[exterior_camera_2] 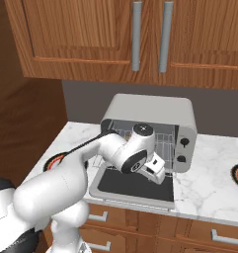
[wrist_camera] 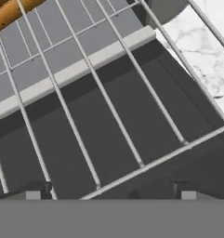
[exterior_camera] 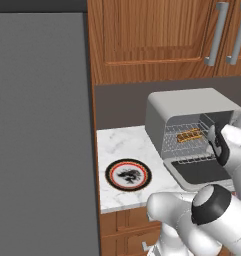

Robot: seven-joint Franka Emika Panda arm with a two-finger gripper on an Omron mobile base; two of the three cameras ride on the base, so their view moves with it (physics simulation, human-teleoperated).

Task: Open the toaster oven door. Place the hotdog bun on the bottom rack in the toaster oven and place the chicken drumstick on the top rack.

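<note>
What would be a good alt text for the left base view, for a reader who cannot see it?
A light-grey toaster oven stands on a marble counter with its door folded down open and a hotdog bun lying on a wire rack inside. A round plate with a dark printed design sits left of it.

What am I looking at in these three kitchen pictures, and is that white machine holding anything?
The white machine is a robot arm ending in a two-finger gripper. Two cameras ride behind it, to its left and right, and look down over the marble counter. The third sits on the hand itself, peering through silver rack wires.

On the counter stands a grey toaster oven, its door folded down flat. A tan hotdog bun lies on a rack inside. Left of the oven sits a round plate with a dark printed design on it.

The gripper is at the oven's mouth, open and holding nothing.
</note>
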